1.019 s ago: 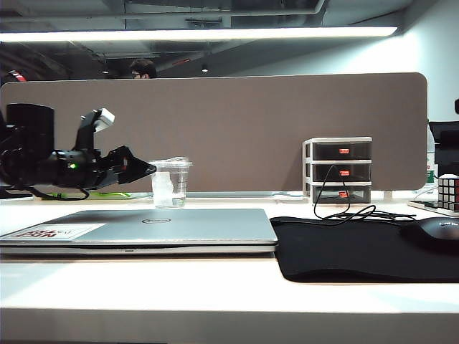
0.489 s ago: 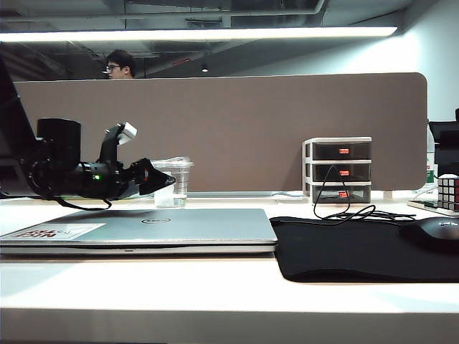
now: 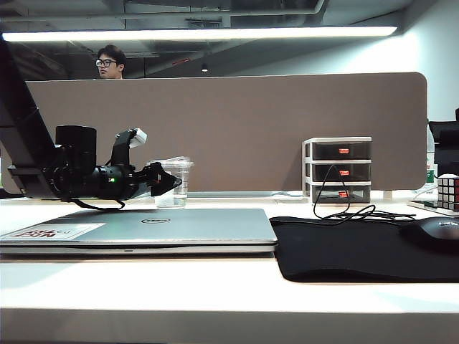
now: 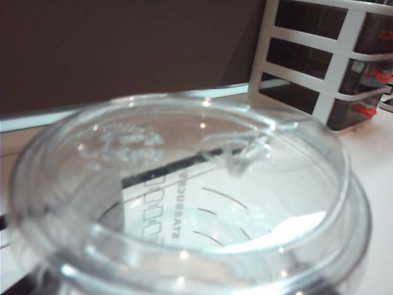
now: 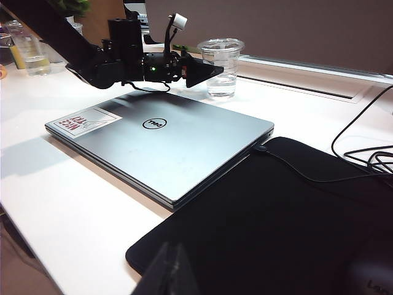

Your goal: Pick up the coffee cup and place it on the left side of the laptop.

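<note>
The coffee cup [image 3: 181, 176] is clear plastic with a clear lid and stands on the desk behind the laptop's far edge. Its lid [image 4: 184, 184] fills the left wrist view from very close. The silver-grey laptop [image 3: 165, 226] lies closed, with a red-and-white sticker at its left corner [image 5: 83, 121]. My left gripper [image 3: 171, 182] reaches level over the laptop's back edge. It is open, and its black fingers [image 5: 204, 72] are at the cup's left side. I cannot tell whether they touch it. My right gripper [image 5: 172, 270] is shut, held level well above the height of the desk top.
A black mouse mat [image 3: 358, 251] lies right of the laptop with a black mouse [image 3: 434, 233] and a black cable [image 3: 348, 212] on it. A white drawer unit [image 3: 338, 170] stands against the brown partition. A cube puzzle [image 3: 449, 192] sits at the far right. Another clear cup [image 5: 27, 49] stands far left.
My left arm has moved right along the laptop's back edge, and its fingers now overlap the cup's left side. The cup and the right gripper have stayed put.
</note>
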Robot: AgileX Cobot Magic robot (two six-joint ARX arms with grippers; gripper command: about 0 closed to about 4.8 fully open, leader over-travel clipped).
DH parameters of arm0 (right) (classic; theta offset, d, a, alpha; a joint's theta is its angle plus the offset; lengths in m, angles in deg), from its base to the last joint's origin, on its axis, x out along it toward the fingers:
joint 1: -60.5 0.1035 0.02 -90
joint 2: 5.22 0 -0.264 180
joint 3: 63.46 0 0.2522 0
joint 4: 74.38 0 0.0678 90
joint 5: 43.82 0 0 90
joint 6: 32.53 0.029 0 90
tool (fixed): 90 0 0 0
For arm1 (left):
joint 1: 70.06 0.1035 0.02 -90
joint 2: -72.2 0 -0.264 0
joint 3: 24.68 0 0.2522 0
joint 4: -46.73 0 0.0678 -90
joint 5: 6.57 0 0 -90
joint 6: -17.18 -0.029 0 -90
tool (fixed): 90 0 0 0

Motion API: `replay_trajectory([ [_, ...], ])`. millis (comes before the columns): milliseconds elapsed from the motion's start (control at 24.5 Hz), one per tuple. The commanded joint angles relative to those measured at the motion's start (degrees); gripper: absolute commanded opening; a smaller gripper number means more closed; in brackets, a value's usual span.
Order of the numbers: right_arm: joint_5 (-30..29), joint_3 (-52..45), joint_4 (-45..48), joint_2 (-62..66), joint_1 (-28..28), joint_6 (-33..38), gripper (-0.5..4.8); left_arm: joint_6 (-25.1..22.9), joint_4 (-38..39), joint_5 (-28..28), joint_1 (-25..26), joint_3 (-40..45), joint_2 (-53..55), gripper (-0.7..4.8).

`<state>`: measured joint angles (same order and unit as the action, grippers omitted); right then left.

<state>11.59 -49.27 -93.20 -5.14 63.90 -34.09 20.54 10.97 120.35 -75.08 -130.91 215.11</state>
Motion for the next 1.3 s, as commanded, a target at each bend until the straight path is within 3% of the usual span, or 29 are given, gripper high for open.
replay_trajectory([
  [41,0.02,-0.35,0.55,-0.11,0.02,-0.24,-0.01,-1.05,1.44,-0.24,-0.07,-2.62,0.90,4.79],
  [204,0.04,-0.35,0.55,-0.11,0.02,-0.22,-0.01,-1.42,3.82,-0.44,-0.28,-6.47,2.54,4.79],
  [611,0.09,-0.35,0.52,-0.11,0.02,-0.24,-0.01,-2.69,4.70,-8.15,-1.38,-7.56,3.23,4.79],
  [652,0.11,-0.35,0.52,-0.11,0.02,-0.24,-0.01,-2.47,4.48,-8.57,-1.38,-7.56,3.23,4.18],
  [733,0.09,-0.35,0.55,-0.11,0.02,-0.24,-0.01,-2.47,4.09,-8.66,-1.38,-7.56,3.21,3.76],
  [1304,0.07,-0.35,0.55,-0.11,0.02,-0.22,-0.01,-0.98,5.27,-8.83,0.04,-7.06,1.05,3.72],
])
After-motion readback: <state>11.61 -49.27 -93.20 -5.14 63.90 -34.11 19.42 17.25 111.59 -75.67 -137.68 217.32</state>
